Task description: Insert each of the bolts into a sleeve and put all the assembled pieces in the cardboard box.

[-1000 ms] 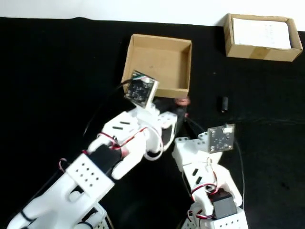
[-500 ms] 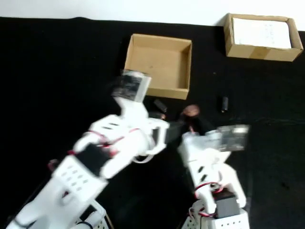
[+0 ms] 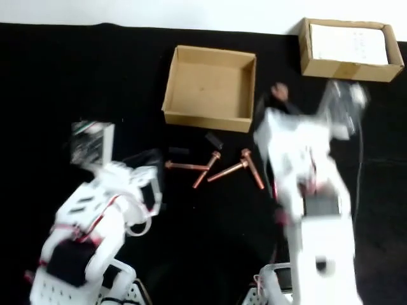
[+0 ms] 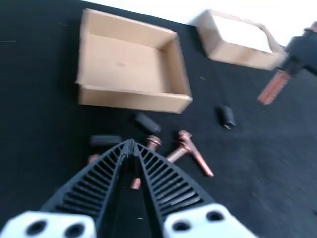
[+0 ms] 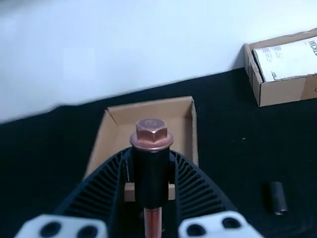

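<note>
My right gripper [image 5: 150, 158] is hanging in the air just beside the cardboard box [image 3: 210, 89], at the side wall that is facing the smaller box [image 3: 350, 68] with white paper inside. Its jaws are clamping a black sleeve [image 5: 151, 176], and a copper bolt [image 5: 151, 133] is sitting through this sleeve: the hexagonal head is standing out at the top and the threaded end is coming out below. The piece is standing upright between the jaws.

My left gripper [image 4: 130, 146] is staying lower, off the corner of the cardboard box that is nearest to my left base, and well apart from the box. Its jaws are lying together at the tips and are carrying nothing.

Several loose bolts [image 3: 226, 171] are lying on the black table [image 3: 76, 76] near the front wall of the cardboard box, some of them touching or crossing. Two loose sleeves [image 4: 147, 120] are lying between these bolts and the box. Another sleeve [image 4: 227, 115] is lying alone, past the box's front corner on the smaller box's side.
</note>
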